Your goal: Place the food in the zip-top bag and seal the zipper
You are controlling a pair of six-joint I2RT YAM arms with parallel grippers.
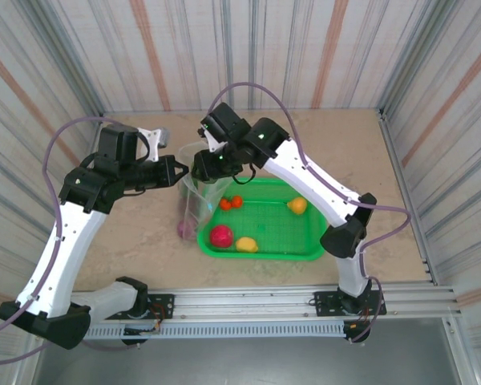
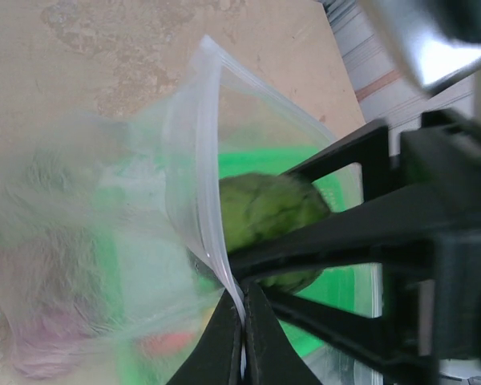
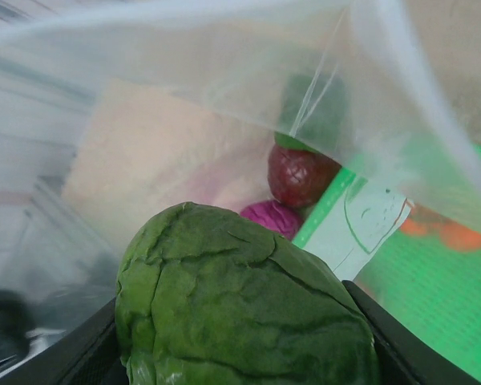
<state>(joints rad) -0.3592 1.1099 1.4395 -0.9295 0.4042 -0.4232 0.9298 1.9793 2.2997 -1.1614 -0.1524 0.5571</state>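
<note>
My two grippers meet at the mouth of the clear floppy zip-top bag (image 1: 192, 202).

The bag's small white label patch (image 3: 357, 228) bears a thin dark outline and a red stroke, but I can read no words there. My left gripper (image 2: 242, 325) has its jaws pinched together on the pale see-through zipper strip (image 2: 211, 192), holding the mouth up. My right gripper (image 1: 201, 166) is clamped around a wrinkled dark-green toy vegetable (image 3: 240, 305) at that opening. A dark red toy fruit (image 3: 301, 175) and a purple toy vegetable (image 3: 271, 216) lie inside. Just beside the bag, the green mesh plastic basket (image 1: 305, 238) holds two small red tomatoes (image 1: 231, 203), an orange-yellow pepper (image 1: 297, 206), a red apple (image 1: 220, 236) and a yellow lemon (image 1: 247, 245). All rests on a mottled beige tabletop (image 1: 345, 144), walled by pale corrugated panels (image 1: 248, 48) with rust-coloured stripes.
</note>
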